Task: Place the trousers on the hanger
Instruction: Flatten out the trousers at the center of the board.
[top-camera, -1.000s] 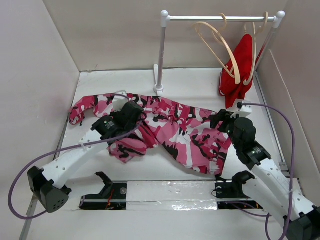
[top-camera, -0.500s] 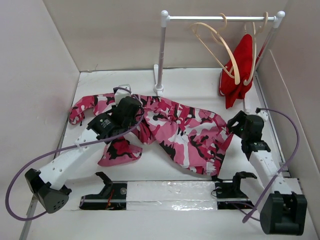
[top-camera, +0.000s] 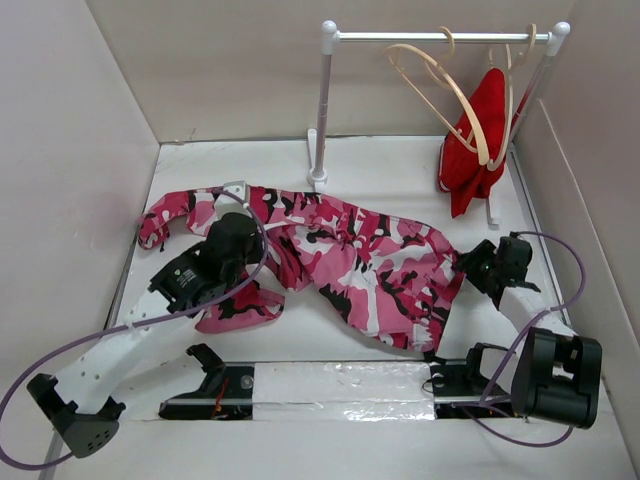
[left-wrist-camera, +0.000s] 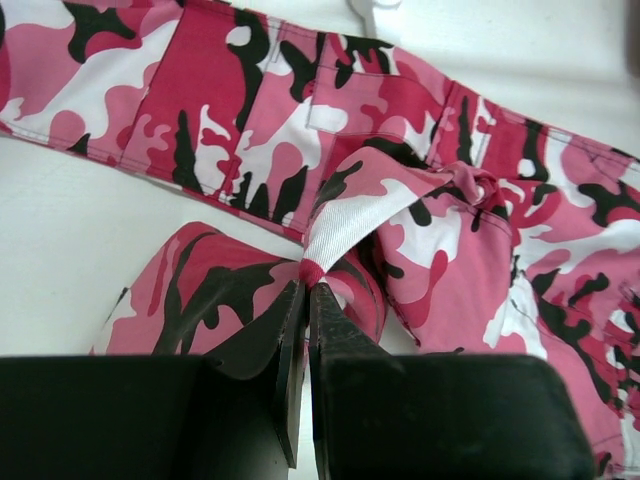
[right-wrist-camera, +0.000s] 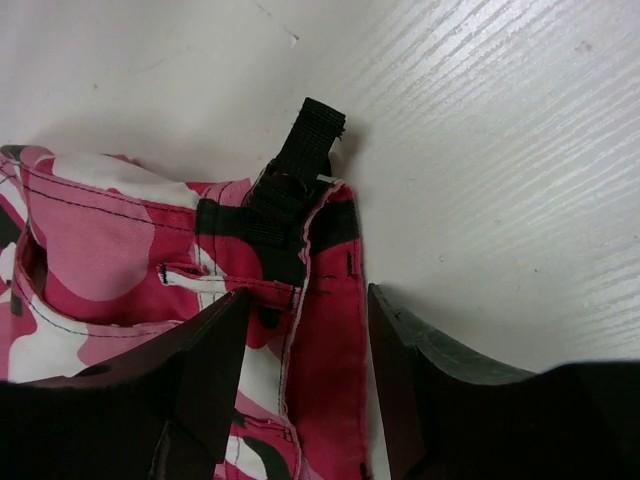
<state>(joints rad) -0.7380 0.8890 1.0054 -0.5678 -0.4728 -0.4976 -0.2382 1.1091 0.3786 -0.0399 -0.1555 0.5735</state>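
Black left claw (left-wrist-camera: 305, 285): pinched shut on a twisted fold of the trousers (top-camera: 370, 270), near their middle; a camouflage flap hangs under it.
Left arm: raised a little over the last second, pulling that fold with it. The lump it holds is still bunched between the jaws.
Right claw (right-wrist-camera: 305, 300): jaws parted at middling width, one either side of the waistband hem, just short of a black strap (right-wrist-camera: 300, 150). No clamp on the cloth shows yet.
Right arm: a second ago it reached in over the cloth. It has since folded back to the right edge and come in low at the trousers' right end.
Trousers: spread flat across the counter (top-camera: 400, 170) from left to right, only the fold in the left claw raised clear of it.
What it means: probably a fresh grip at the waistband, so both arms can lift the garment. The hanging itself is not begun.
Hanger (top-camera: 463, 105): bare pale wood, on the rail (top-camera: 440, 36) at the far right, well apart from the trousers.
Red garment (top-camera: 480, 130): on the next hanger along, beside the bare one.
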